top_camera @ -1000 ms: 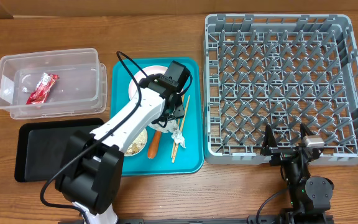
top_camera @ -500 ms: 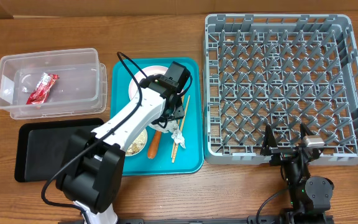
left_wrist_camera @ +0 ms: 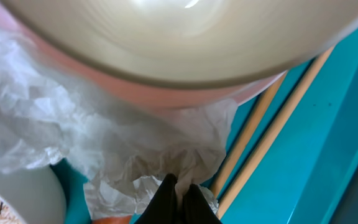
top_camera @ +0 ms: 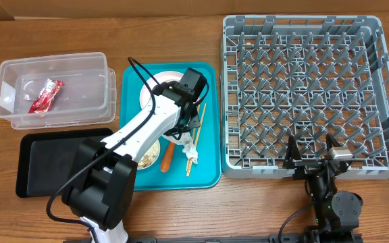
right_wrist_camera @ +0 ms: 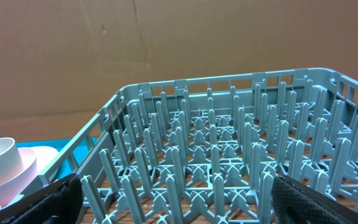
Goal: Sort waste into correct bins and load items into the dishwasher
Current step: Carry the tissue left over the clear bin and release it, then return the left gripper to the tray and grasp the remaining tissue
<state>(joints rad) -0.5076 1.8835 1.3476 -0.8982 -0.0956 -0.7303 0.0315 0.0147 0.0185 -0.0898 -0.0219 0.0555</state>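
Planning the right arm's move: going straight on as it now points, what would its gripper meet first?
Probably the dish rack, its near side directly ahead of the open right gripper; depth is unclear.

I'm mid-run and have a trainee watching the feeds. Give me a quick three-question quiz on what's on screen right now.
1. True or false: the red wrapper lies inside the clear tub.
2. What is the left gripper shut on?
A. carrot
B. tissue wad
C. chopsticks
3. Fill in the blank: the right gripper, at the near edge of the dish rack, has its jaws ____ and holds nothing.

Key: 1 true; 2 B; 3 open.
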